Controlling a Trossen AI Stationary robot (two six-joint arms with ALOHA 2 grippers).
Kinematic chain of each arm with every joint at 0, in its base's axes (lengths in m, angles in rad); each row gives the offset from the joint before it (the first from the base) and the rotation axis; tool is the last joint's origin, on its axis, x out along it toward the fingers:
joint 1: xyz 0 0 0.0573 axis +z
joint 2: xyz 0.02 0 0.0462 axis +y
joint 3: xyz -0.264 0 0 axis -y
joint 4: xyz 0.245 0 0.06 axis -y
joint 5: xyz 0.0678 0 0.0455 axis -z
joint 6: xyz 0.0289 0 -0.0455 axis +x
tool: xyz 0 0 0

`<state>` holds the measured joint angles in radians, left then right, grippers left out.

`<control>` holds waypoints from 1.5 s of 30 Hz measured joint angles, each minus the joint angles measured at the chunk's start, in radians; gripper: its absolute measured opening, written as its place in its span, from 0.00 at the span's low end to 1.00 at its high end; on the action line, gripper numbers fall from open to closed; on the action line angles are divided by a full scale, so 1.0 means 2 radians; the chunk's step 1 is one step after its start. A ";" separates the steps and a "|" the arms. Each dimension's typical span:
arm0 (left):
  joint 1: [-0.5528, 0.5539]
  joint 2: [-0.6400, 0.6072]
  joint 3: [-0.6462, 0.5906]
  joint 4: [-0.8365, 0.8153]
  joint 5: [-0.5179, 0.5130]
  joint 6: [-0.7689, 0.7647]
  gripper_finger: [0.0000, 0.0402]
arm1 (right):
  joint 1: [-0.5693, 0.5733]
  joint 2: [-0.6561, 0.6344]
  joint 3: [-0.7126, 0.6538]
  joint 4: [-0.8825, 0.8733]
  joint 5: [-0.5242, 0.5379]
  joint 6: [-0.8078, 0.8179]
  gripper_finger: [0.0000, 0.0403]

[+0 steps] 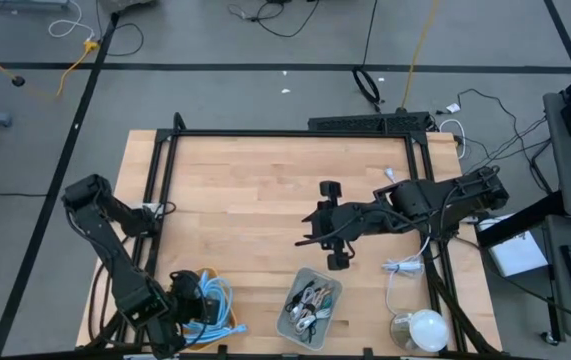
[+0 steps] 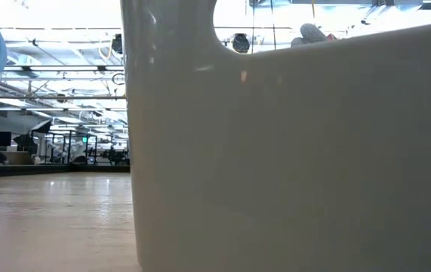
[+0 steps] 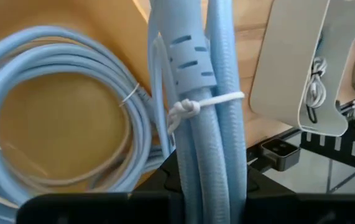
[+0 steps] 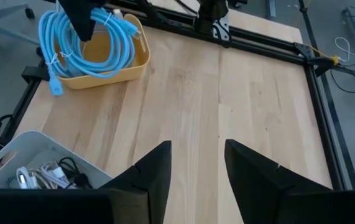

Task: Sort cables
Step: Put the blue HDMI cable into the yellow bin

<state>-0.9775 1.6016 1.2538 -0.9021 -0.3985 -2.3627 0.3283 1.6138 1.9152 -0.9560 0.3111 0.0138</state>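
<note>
- At about 7 o'clock on the table I am watching the left gripper (image 1: pixel 187 303) clenching a light-blue cable (image 3: pixel 209 124), the loop standing up between its fingers over the yellow tray (image 4: pixel 130 68).
- More light-blue coils (image 1: pixel 220 305) are lying in that tray, and one end (image 4: pixel 54 84) is hanging out over the tray wall; I am judging that a careless release could leave the gripped loop draped over the rim in the same way.
- The white tie (image 3: pixel 193 107) on the held loop is sitting close to the fingers, so I am worrying it could snag as they let go and drag the coil back up.
- At roughly 6 o'clock the grey bin (image 1: pixel 298 289) is holding the thin dark and pale bundles (image 1: pixel 309 303); they look tangled, so picking one may lift several.
- Near the centre, toward 3 o'clock, the right gripper (image 4: pixel 196 165) is hanging released above bare wood, holding nothing.
- Swinging it toward the grey bin risks clipping the bin wall and shoving it.
</note>
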 joint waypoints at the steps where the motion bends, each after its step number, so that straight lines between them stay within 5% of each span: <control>1: 0.000 0.000 0.000 -0.003 0.005 -0.001 0.11 | 0.000 0.000 0.000 0.003 0.000 0.000 0.35; 16: -0.008 -0.022 0.000 -0.025 -0.040 -0.001 0.11 | 0.000 0.000 0.000 0.012 0.001 0.000 0.35; 45: -0.033 -0.055 0.000 -0.046 -0.001 -0.008 0.11 | 0.000 0.000 0.000 0.021 0.001 0.002 0.35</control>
<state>-1.0434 1.4920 1.2541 -0.9936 -0.4004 -2.3785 0.3279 1.6138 1.9148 -0.9138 0.3134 0.0181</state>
